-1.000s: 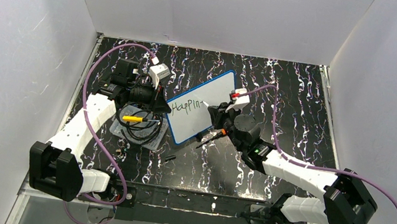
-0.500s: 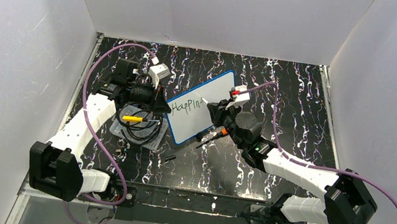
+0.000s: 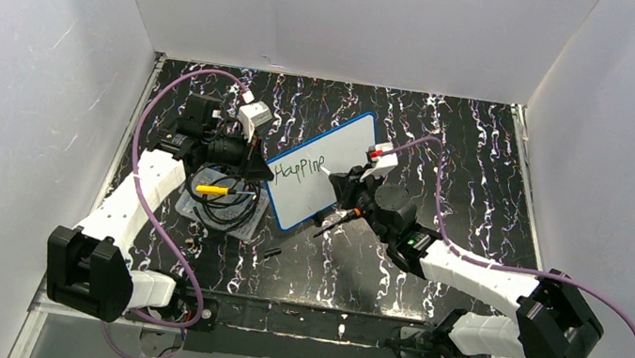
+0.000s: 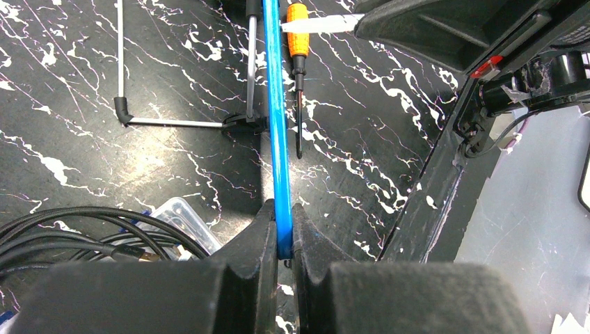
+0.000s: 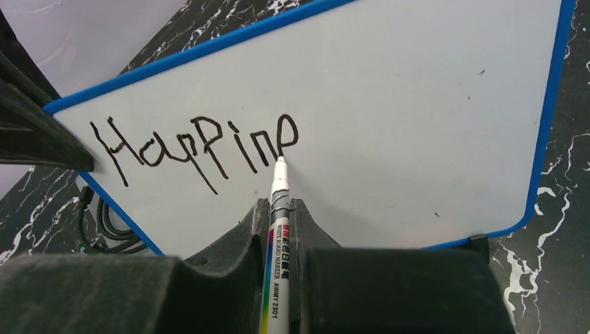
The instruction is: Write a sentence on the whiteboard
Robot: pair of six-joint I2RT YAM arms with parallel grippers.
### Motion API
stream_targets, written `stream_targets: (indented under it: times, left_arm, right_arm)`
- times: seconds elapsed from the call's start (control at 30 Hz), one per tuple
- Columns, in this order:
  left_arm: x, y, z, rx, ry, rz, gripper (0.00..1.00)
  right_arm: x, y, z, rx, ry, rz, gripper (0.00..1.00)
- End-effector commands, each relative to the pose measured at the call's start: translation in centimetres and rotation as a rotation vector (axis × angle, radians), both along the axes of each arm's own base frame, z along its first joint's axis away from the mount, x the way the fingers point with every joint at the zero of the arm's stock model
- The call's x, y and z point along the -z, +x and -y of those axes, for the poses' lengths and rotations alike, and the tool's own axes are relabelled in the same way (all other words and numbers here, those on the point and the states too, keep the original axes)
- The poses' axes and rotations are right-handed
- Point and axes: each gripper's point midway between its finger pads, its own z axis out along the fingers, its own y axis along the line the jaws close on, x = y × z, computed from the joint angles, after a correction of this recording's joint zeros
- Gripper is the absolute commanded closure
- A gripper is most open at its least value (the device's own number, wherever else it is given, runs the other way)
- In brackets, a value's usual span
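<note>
The whiteboard (image 3: 336,158), white with a blue rim, stands tilted at mid-table. My left gripper (image 3: 258,166) is shut on its left edge; the left wrist view shows the blue rim (image 4: 276,125) edge-on, pinched between the jaws of the left gripper (image 4: 280,216). My right gripper (image 3: 343,183) is shut on a white marker (image 5: 276,243), also seen in the right wrist view (image 5: 278,205). The marker tip (image 5: 280,163) touches the board just under the last letter. The sentence (image 5: 195,146) reads "Happine" in black, in one line.
A clear plastic tray (image 3: 242,227) with black cable and a yellow item (image 3: 211,189) lies left of the board. An orange-handled screwdriver (image 4: 298,42) lies in front of the board and a wire stand (image 4: 167,122) behind it. A small black piece (image 3: 270,253) lies nearer the front. White walls enclose the table.
The writing has grown from "Happin" to "Happine": the marker drew a stroke, then closed the loop. The right gripper shifted slightly; the left arm and the board stayed still.
</note>
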Motion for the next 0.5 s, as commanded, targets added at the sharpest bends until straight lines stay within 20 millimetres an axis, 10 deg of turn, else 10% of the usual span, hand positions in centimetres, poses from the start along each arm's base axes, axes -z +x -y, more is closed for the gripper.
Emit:
stream_targets:
  times: [0.0,0.47]
  left_arm:
    - [-2.5,-2.0,1.4,0.093,-0.102,0.012,1.00]
    - [-2.5,-2.0,1.4,0.092,-0.102,0.011,1.00]
  right_arm:
    - [1.0,0.1,0.5,0.027,-0.009,-0.019,0.99]
    - [-1.4,1.2,2.7,0.144,-0.009,0.048,0.99]
